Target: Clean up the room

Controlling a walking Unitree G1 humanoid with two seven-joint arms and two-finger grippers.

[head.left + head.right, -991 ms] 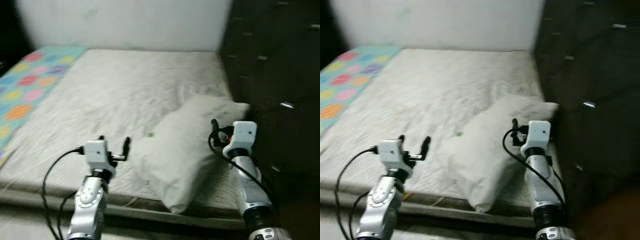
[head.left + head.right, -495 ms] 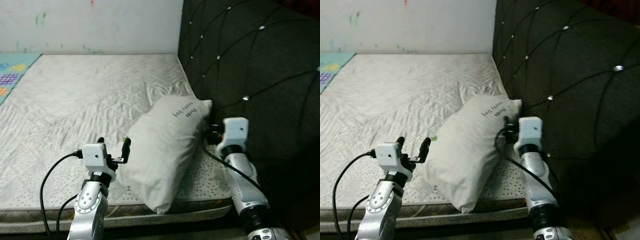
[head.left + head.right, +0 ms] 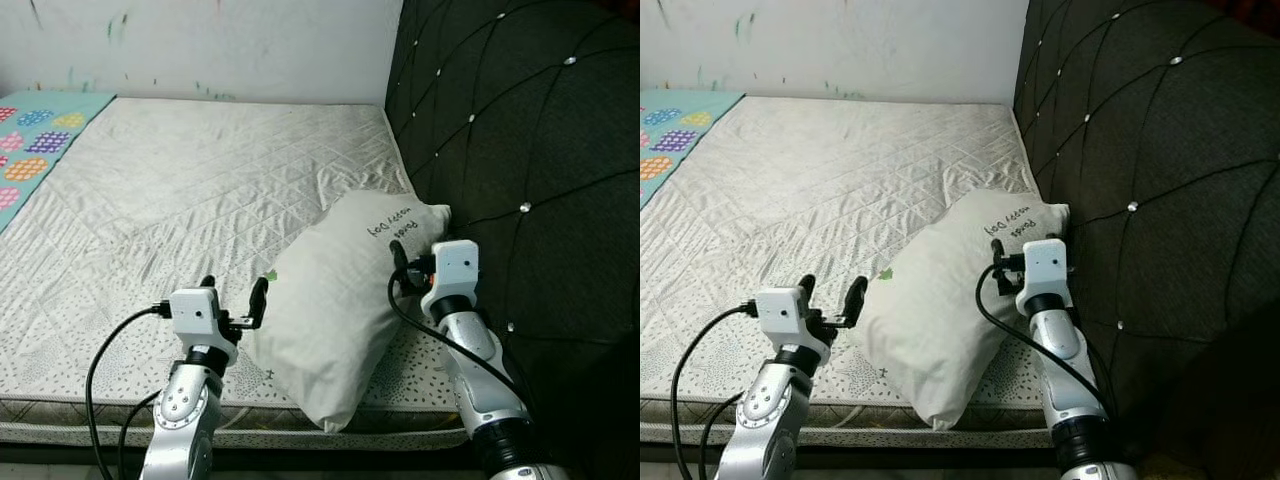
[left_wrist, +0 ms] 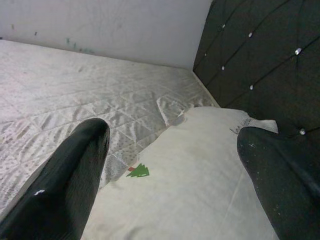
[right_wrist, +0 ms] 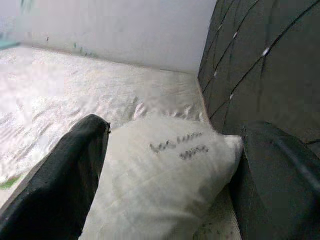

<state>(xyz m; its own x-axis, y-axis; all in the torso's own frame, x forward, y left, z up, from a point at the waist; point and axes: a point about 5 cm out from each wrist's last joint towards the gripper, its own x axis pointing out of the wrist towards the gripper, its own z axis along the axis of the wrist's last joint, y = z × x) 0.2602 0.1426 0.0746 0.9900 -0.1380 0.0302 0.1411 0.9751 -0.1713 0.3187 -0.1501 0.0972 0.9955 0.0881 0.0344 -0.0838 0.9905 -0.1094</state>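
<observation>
One pillow (image 3: 345, 310) (handwriting near its top) is laid on the bed (image 3: 180, 200), its far end against the headboard (image 3: 520, 130). Both tools are spread wide: left tool (image 3: 233, 297) beside its near corner, right tool (image 5: 165, 175) at its far end.

The bare mattress (image 3: 200, 190) lies open from 9 to 12 o'clock, wide room for a gripper to pass. At 1 o'clock the white pillow (image 3: 340, 300) blocks the near right corner, leaning toward the dark tufted headboard (image 3: 520, 140), which walls off everything from 1 to 4 o'clock. The left gripper (image 3: 233, 300), fingers spread, sits just beside the pillow's near edge; the right gripper (image 3: 398, 265), fingers apart, is held over the pillow's right side.
</observation>
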